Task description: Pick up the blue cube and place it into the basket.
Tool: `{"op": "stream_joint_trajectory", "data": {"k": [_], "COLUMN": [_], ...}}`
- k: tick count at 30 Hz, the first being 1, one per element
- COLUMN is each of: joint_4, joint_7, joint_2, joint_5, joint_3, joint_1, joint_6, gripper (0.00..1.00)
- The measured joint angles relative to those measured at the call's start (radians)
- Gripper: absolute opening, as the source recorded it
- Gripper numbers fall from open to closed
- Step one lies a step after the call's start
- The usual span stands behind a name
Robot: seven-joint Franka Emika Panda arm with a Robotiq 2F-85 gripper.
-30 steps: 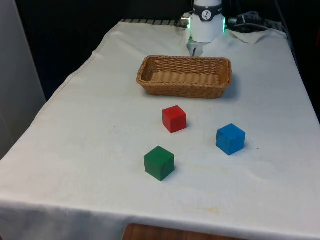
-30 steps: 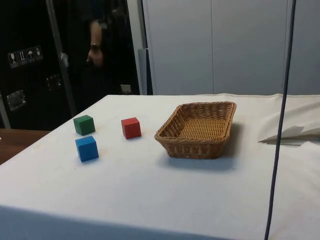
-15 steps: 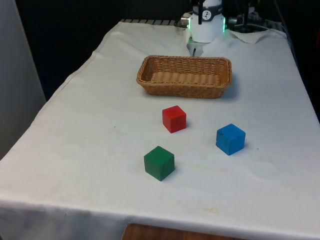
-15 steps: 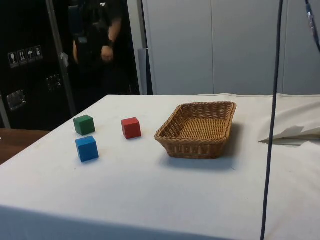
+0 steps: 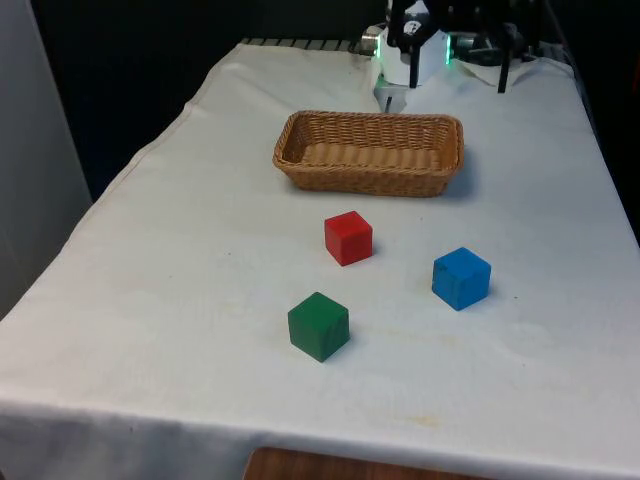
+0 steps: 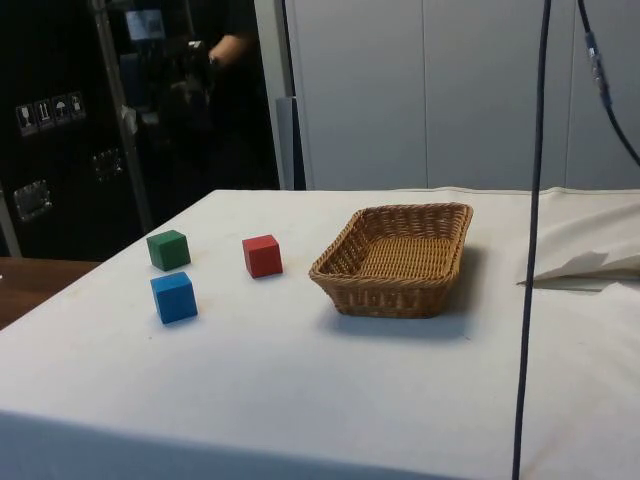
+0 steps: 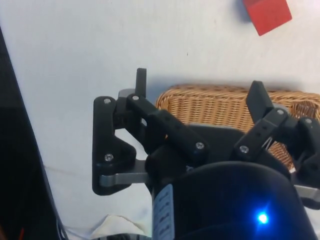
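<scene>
blue cube on the cloth, gripper spread above the basket's far side

going from the front view's left to its right: the green cube (image 5: 319,326) sits nearest the camera, the red cube (image 5: 348,238) lies just beyond it, and the blue cube (image 5: 461,278) rests on the white tablecloth (image 5: 180,250) farthest right, apart from both. the wicker basket (image 5: 370,151) stands past the red cube, well apart from the blue one. in the wrist view the gripper (image 7: 197,92) hangs with its two black fingers (image 7: 141,82) spread wide, pinching nothing, the basket rim between them. a person (image 6: 225,60) stands behind the table in the side view.
</scene>
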Motion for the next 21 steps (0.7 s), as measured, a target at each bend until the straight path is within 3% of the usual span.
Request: {"op": "stream_joint_trajectory", "data": {"k": [21], "joint_4": [0.015], "joint_7": [0.129], "joint_2": [0.084], "joint_5": [0.000], "joint_3": [0.003], "joint_1": [0.003], "joint_6": [0.081], "gripper": [1.00]}}
